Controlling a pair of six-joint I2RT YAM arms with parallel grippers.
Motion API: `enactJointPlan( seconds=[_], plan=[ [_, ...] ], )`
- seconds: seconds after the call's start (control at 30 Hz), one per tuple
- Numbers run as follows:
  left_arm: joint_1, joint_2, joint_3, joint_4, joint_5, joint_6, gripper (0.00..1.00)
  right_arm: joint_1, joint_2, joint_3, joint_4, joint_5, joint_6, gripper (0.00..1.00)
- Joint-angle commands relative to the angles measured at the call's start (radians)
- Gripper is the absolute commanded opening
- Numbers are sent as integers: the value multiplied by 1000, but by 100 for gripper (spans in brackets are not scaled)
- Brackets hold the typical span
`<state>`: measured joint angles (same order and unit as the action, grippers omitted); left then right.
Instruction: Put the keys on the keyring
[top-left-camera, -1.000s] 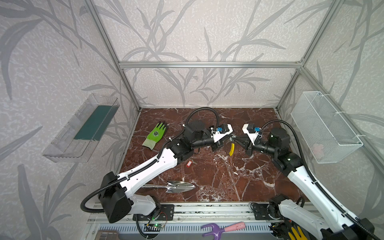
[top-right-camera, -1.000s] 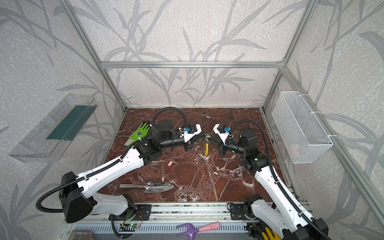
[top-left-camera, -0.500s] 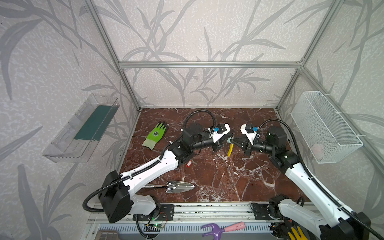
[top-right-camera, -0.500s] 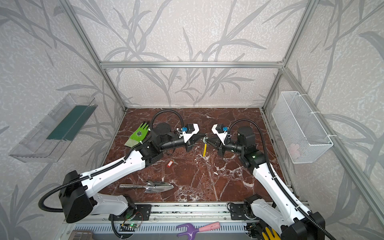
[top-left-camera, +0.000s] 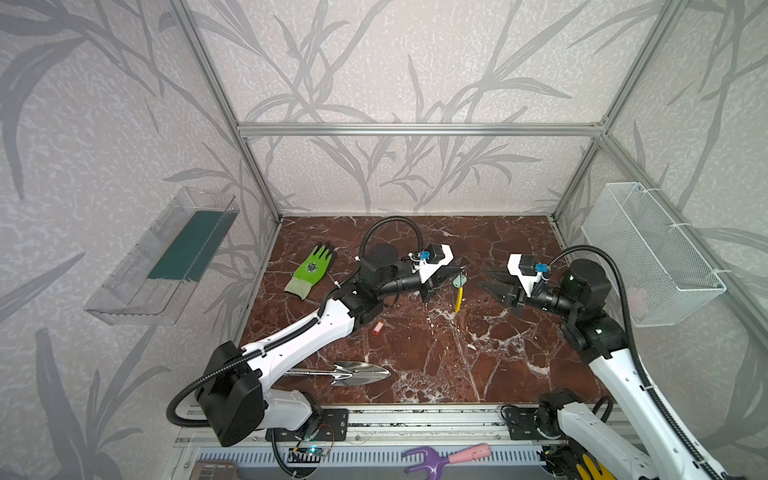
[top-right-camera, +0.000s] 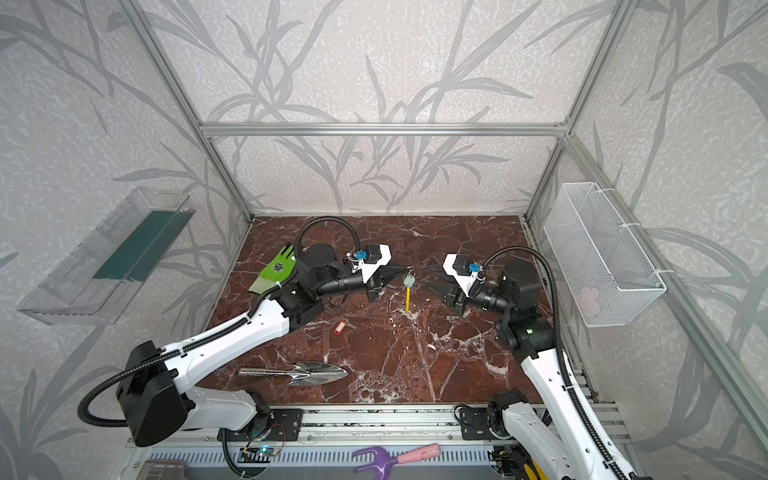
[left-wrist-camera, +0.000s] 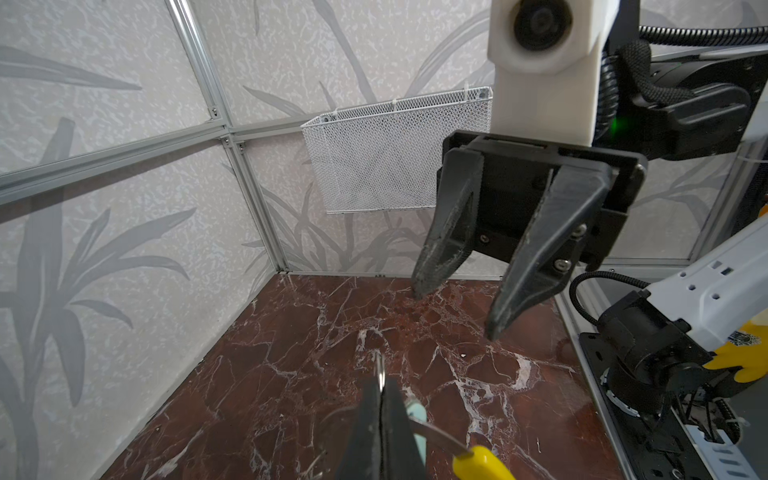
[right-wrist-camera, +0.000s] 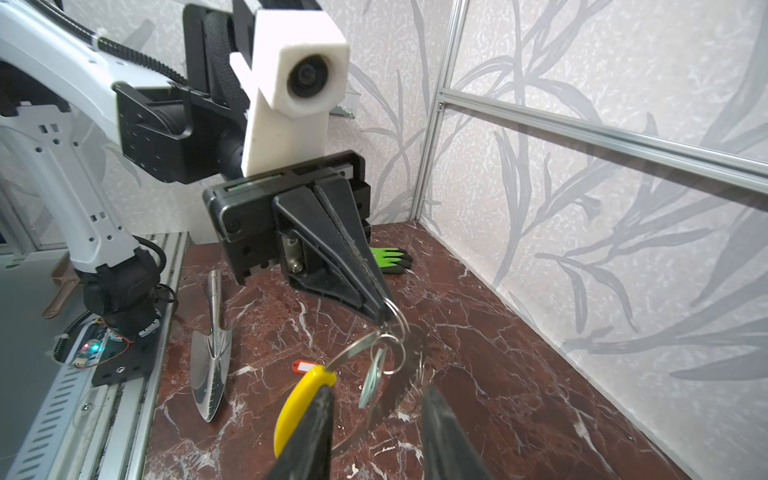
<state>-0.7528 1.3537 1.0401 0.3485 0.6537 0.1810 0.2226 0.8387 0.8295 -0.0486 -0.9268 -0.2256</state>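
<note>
Thin and grey with one yellow segment, the keyring (right-wrist-camera: 353, 351) dangles above the marble tabletop (top-left-camera: 498, 353) from the clamped left gripper (right-wrist-camera: 383, 315), a mint-tagged key (right-wrist-camera: 372, 378) hanging with it. The right gripper (left-wrist-camera: 459, 309) stands empty nearby with its jaws apart, and the red-tagged key (top-left-camera: 377, 328) lies on the marble.

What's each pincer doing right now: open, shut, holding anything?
Left pincer: closed on the keyring, with the mint-tag key hanging from it.
Right pincer: open, holding nothing.
</note>
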Motion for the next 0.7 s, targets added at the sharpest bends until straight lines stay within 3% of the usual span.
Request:
enactJointPlan(
  seconds=[0.0, 0.67],
  plan=[
    [5, -11, 30, -19, 68, -2, 0, -3, 33, 23, 43, -74, 51, 33],
    [5, -10, 77, -98, 130, 34, 0, 12, 134, 43, 82, -171, 105, 22]
  ],
)
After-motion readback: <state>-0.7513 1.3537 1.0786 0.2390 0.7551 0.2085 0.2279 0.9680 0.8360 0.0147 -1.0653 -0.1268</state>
